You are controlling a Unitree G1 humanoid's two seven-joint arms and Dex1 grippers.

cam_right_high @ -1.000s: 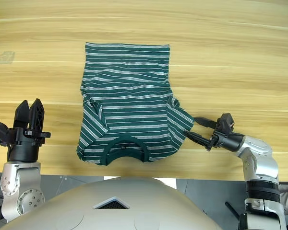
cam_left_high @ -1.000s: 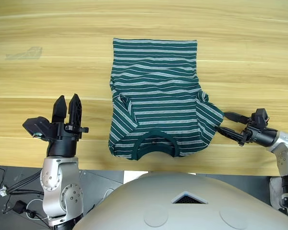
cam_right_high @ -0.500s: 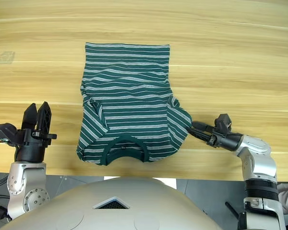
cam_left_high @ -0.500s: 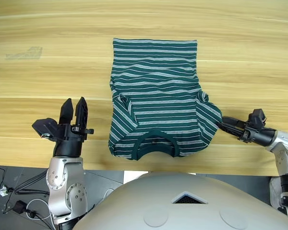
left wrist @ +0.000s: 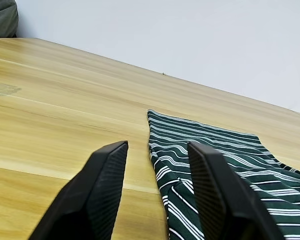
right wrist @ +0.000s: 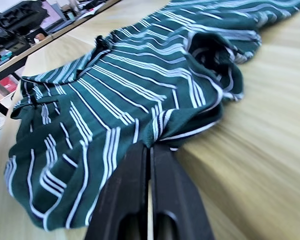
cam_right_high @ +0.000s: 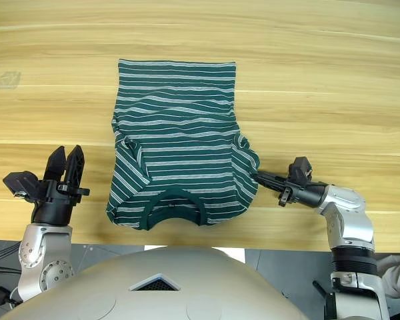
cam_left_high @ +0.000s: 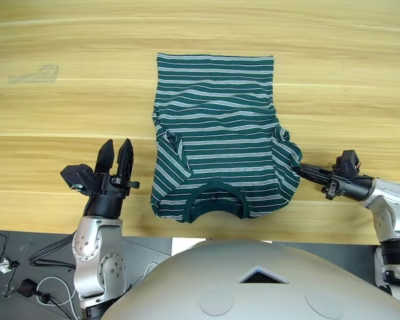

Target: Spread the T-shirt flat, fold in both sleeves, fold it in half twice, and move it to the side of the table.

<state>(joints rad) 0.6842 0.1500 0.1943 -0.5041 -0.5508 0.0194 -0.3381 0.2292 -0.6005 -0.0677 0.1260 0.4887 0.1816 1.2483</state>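
In the left eye view, a T-shirt [cam_left_high: 217,140], dark green with thin white stripes, is seen lying on a wooden table [cam_left_high: 67,40]. Its collar is turned toward the robot, close to the near edge, and its hem lies farther off. On the left side the cloth is folded in over the body. On the right side a rumpled sleeve bulges outward. The left gripper [cam_left_high: 117,148] is held level, pointing forward, above the near edge, beside the shirt's left side but apart from it, with its fingers spread. The right gripper [cam_left_high: 301,168] is laid low over the table, pointing at the shirt, and its fingers are pressed together on the edge of the bulging sleeve. A faint pale mark [cam_left_high: 33,73] is seen on the wood, well to the left of the shirt.

In the left wrist view, the left gripper [left wrist: 157,146] is shown with its two dark fingers parted and nothing between them. The T-shirt [left wrist: 215,165] is seen beyond them, flat on the table [left wrist: 50,100].

In the right wrist view, the right gripper [right wrist: 150,150] is shown with both fingers closed against each other. Their tips are set at the sleeve's edge, and the cloth appears to be pinched there. The T-shirt [right wrist: 115,90] is spread out beyond the tips, with folds raised near the sleeve, and bare table [right wrist: 255,130] is seen beside it.
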